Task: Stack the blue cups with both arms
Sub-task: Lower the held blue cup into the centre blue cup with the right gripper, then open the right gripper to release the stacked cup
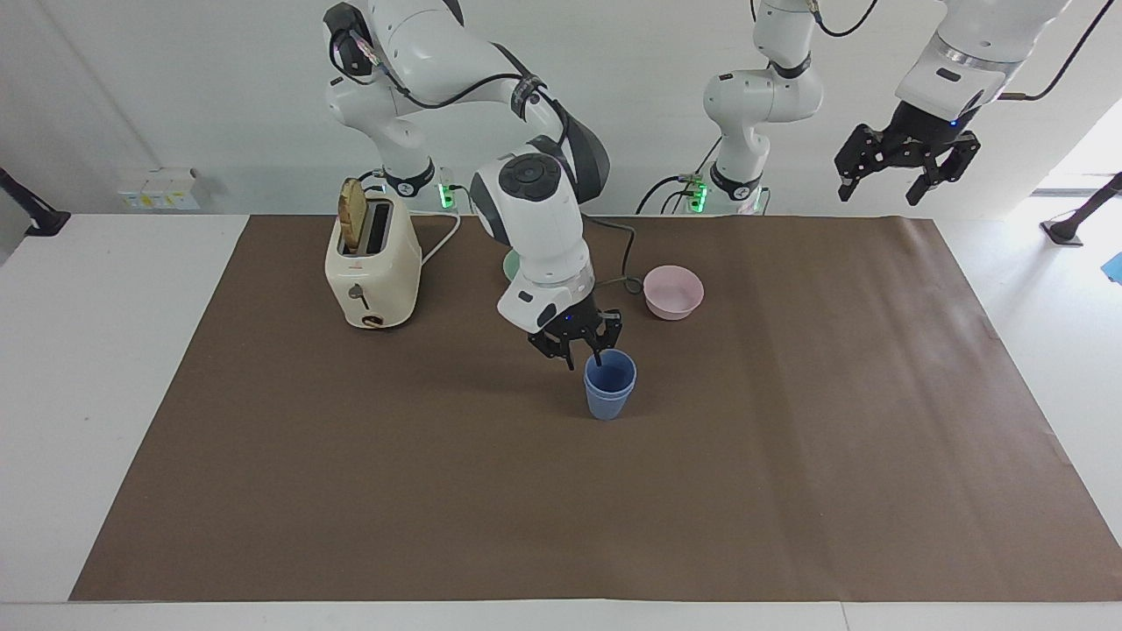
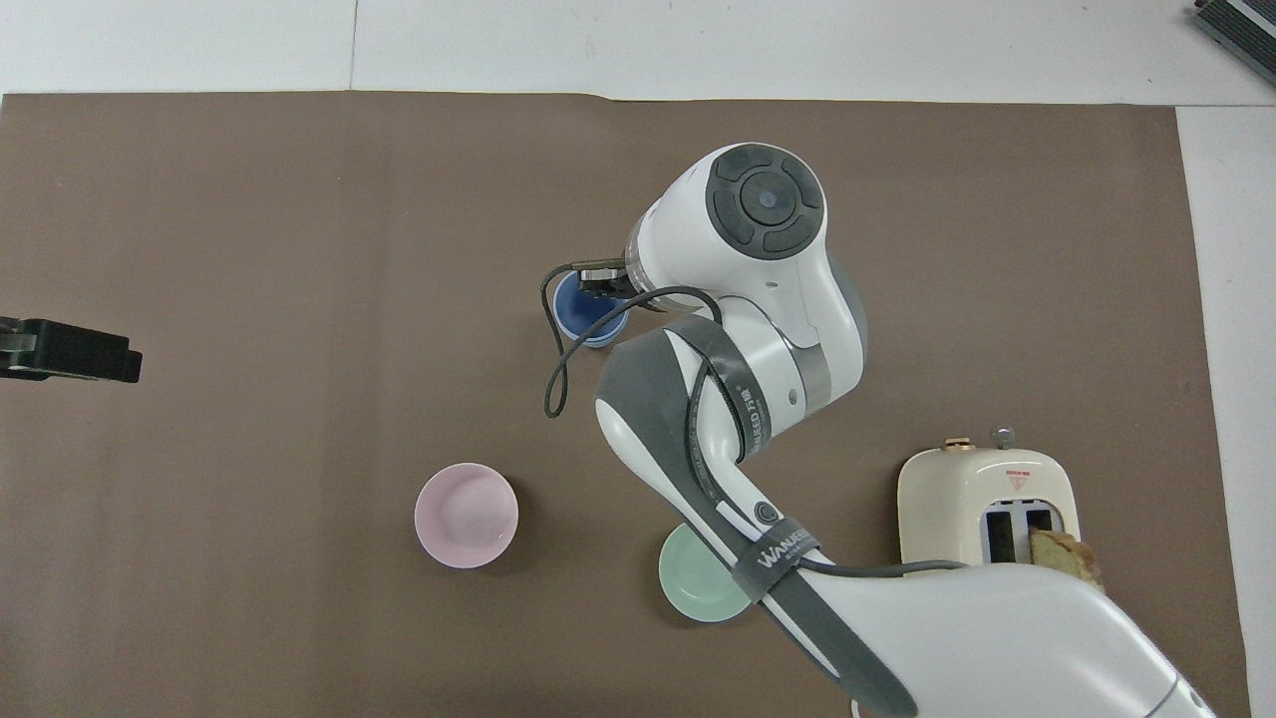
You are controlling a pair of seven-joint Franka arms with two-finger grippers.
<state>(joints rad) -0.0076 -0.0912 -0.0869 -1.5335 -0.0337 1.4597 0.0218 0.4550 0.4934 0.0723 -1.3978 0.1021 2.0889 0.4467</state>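
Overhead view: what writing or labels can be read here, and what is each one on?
"WANEED" on the grey strap around the right arm's forearm.
White print on the grey strap nearer its wrist: too blurred to read.
Red triangle label on the toaster: too small to read.

We read "WANEED" in white letters on the grey strap (image 2: 776,559) binding the cable to the right arm (image 2: 758,299); other markings are illegible.

The blue cups (image 2: 586,311) are seen nested upright mid-table, partly covered by the right gripper (image 2: 600,283), with the pink bowl (image 2: 466,516) and mint-green bowl (image 2: 695,590) nearer the robots.
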